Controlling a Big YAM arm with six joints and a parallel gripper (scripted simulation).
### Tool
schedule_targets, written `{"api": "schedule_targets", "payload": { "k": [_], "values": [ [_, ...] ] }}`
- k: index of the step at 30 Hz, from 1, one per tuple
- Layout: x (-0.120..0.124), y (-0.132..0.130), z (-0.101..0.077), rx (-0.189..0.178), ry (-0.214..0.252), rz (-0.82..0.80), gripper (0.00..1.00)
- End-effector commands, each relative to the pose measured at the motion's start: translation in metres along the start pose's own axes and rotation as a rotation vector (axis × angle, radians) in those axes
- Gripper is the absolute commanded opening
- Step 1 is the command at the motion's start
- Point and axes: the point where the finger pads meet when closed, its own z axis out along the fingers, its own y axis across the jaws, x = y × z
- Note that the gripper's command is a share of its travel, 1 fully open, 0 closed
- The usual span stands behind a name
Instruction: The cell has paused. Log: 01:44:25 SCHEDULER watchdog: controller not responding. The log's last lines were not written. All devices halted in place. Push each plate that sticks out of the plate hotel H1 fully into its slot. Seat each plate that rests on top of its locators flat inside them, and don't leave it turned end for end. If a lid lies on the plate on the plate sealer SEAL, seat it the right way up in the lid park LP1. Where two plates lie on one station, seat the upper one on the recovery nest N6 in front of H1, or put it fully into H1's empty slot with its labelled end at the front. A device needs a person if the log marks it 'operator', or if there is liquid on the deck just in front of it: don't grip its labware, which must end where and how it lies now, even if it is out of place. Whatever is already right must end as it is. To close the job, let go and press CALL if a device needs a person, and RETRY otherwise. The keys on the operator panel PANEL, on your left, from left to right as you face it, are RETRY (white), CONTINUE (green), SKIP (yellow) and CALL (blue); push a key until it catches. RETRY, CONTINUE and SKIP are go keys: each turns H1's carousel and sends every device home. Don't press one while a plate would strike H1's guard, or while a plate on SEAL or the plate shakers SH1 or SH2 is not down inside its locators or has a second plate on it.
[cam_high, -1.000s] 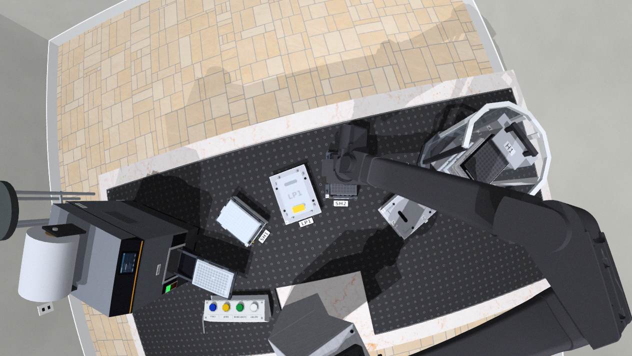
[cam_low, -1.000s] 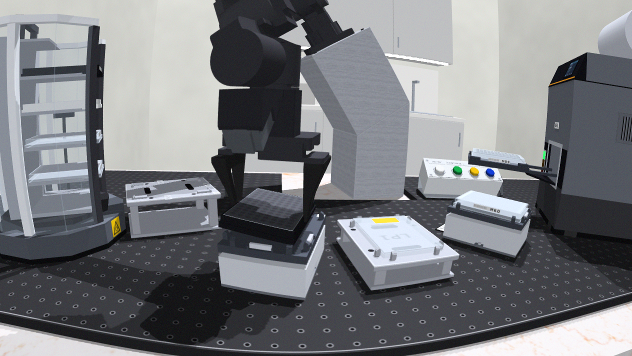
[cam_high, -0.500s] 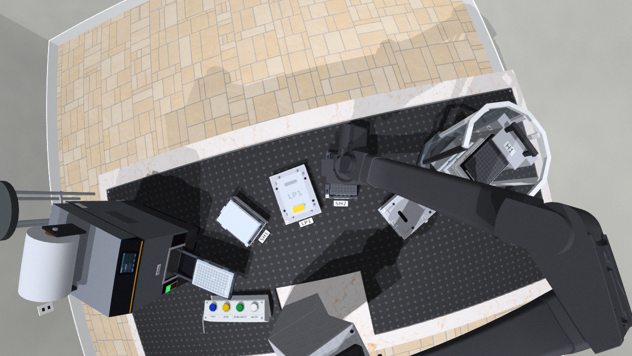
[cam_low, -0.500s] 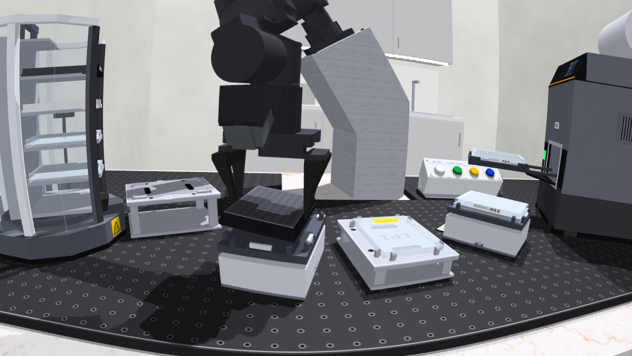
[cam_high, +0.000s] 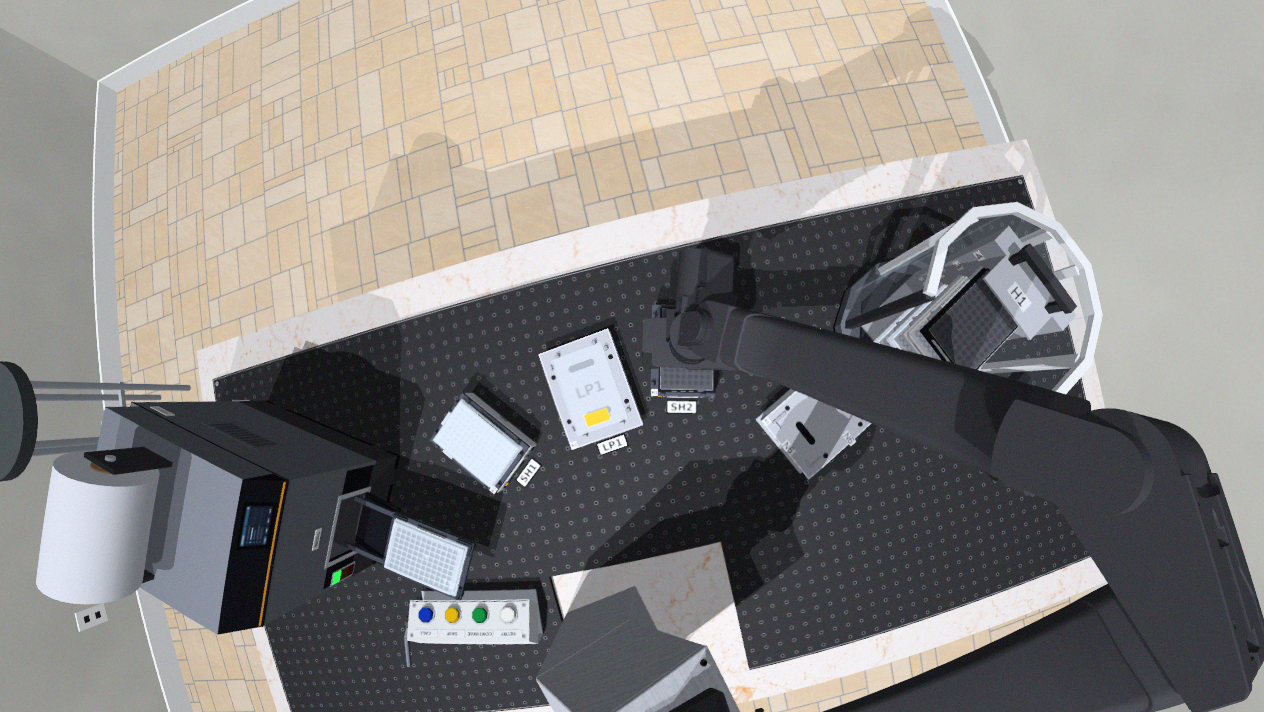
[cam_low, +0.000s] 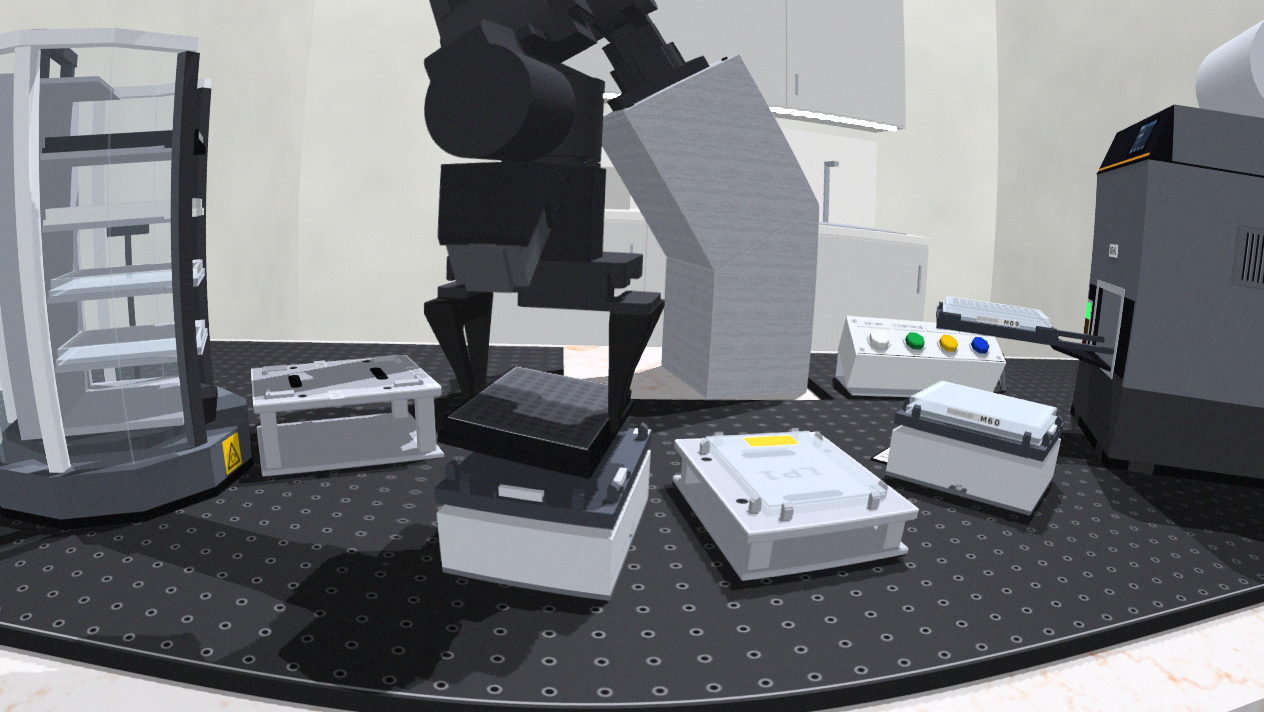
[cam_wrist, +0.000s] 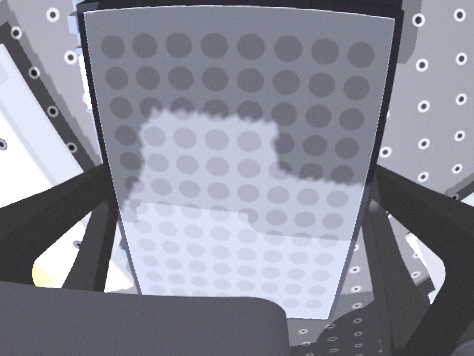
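Observation:
My gripper (cam_low: 543, 402) (cam_wrist: 239, 176) is shut on the long sides of a dark plate (cam_low: 530, 411) (cam_wrist: 233, 141) (cam_high: 685, 380). It holds the plate tilted, just above the locators of shaker SH2 (cam_low: 530, 539). The plate's near end sits higher than the shaker's top. A white plate (cam_high: 477, 439) (cam_low: 981, 413) lies on shaker SH1. Another white plate (cam_high: 427, 555) (cam_low: 995, 311) lies on the tray of sealer SEAL (cam_high: 221, 512) (cam_low: 1176, 291). Lid park LP1 (cam_high: 589, 389) (cam_low: 787, 477) carries a clear lid; nest N6 (cam_high: 812, 430) (cam_low: 344, 380) carries nothing.
Plate hotel H1 (cam_high: 972, 300) (cam_low: 97, 265) stands at the far end behind its clear guard, with a dark plate (cam_high: 968, 322) in it. The panel PANEL (cam_high: 471, 619) (cam_low: 919, 353) with four keys sits in front of the sealer. My arm spans the deck above N6.

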Motion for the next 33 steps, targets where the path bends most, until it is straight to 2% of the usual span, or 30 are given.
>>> {"api": "schedule_targets", "payload": {
  "k": [1,33],
  "values": [
    [-0.0084,0.0071,-0.0152,-0.002,-0.025,-0.005,0.84],
    [-0.0147,0.0078,-0.0145,-0.001,-0.031,-0.005,0.84]
  ]
}}
